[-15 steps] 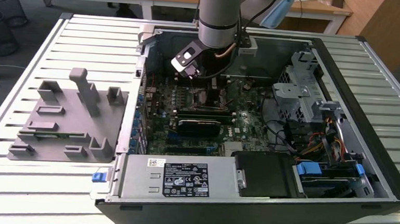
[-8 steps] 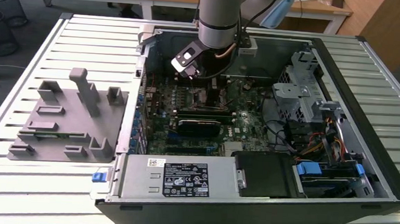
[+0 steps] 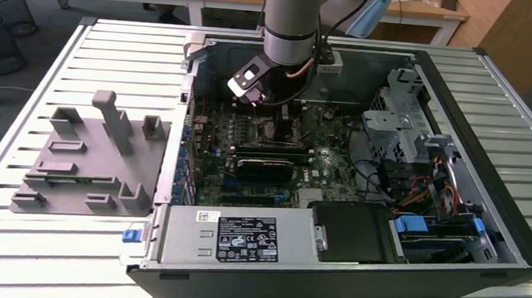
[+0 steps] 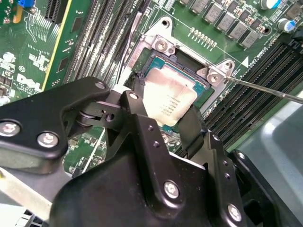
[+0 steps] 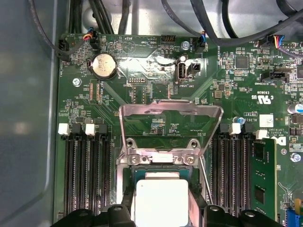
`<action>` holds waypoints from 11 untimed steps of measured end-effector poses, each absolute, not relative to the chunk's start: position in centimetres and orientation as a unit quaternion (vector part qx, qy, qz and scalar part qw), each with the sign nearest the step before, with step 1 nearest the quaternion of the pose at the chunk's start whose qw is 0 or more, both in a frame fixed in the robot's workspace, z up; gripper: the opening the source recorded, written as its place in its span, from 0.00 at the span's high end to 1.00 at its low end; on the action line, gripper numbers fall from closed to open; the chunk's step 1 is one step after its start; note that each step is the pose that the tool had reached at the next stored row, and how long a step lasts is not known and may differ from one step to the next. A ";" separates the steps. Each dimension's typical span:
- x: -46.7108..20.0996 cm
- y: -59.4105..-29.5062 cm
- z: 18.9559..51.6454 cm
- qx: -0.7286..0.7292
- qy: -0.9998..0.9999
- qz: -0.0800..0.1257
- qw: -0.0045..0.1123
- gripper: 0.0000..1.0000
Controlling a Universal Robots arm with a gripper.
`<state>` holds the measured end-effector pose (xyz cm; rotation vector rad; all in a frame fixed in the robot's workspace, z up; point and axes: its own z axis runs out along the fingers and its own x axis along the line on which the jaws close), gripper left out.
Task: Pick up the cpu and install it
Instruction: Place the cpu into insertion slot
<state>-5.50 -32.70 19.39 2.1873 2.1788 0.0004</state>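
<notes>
"Silvery-white on top, flat and square, with a thin dark rim: where was that cpu (image 4: pixel 168 101)?"

"Between the two black fingers of the gripper (image 4: pixel 164 109), directly over the black-framed square socket (image 4: pixel 187 66) on the green motherboard (image 5: pixel 142 71). As far as I could judge, the jaws were part open around two opposite edges of the chip."

"Seated, or only resting there?"

"I could not tell. I took the step in hand to be the install itself, with the pick-up done."

"What would the next move call for?"

"Care, I thought. The chip had to be level, square to the frame and corner-matched, with no pressing on the contacts beneath."

"And what did each view add?"

"The first wrist view showed the bright metal retention frame (image 5: pixel 170 113) swung up, clear of the socket. The second wrist view showed the fingers flanking the chip, and the thin steel lever rod (image 4: pixel 265 90) standing off to one side. The exterior view placed the arm inside the open black computer case (image 3: pixel 331 291). It also showed the grey plastic fixture block (image 3: pixel 90 159) lying well apart on the white slatted table (image 3: pixel 19 245)."
</notes>
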 end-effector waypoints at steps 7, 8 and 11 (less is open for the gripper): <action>-5.5 -32.7 19.4 0.708 0.706 0.000 0.027 0.47; -5.5 -32.7 19.4 0.708 0.706 0.000 0.027 0.47; -5.5 -32.7 19.4 0.708 0.706 0.000 0.027 0.46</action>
